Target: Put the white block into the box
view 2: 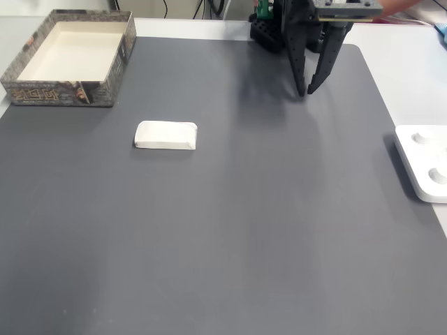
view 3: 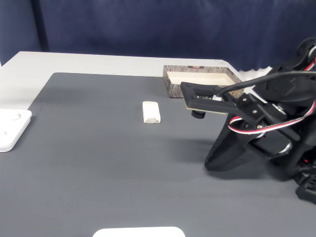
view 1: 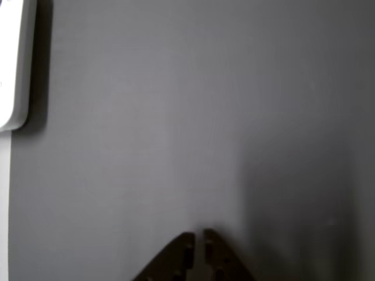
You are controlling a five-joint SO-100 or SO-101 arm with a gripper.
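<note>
Small oblong white block [view 2: 165, 135], matt and faintly chalky, soft-edged, lying on a wide dark grey mat [view 2: 230, 223] of smooth, dull, rubbery look with hardly any sheen. Rectangular box [view 2: 96, 93] seemingly of printed card, speckled brown-grey outside and on the rim, smooth pale cream within; flat white device with round knobs [view 2: 423, 167] in smooth plastic with a slight satin gloss. Black two-finger gripper [view 2: 305, 91] in matt, slightly grainy plastic, with glossy red, white and black insulated wires [view 3: 256, 127] along the arm, and a smooth off-white tabletop [view 3: 74, 64] around the mat.
</note>
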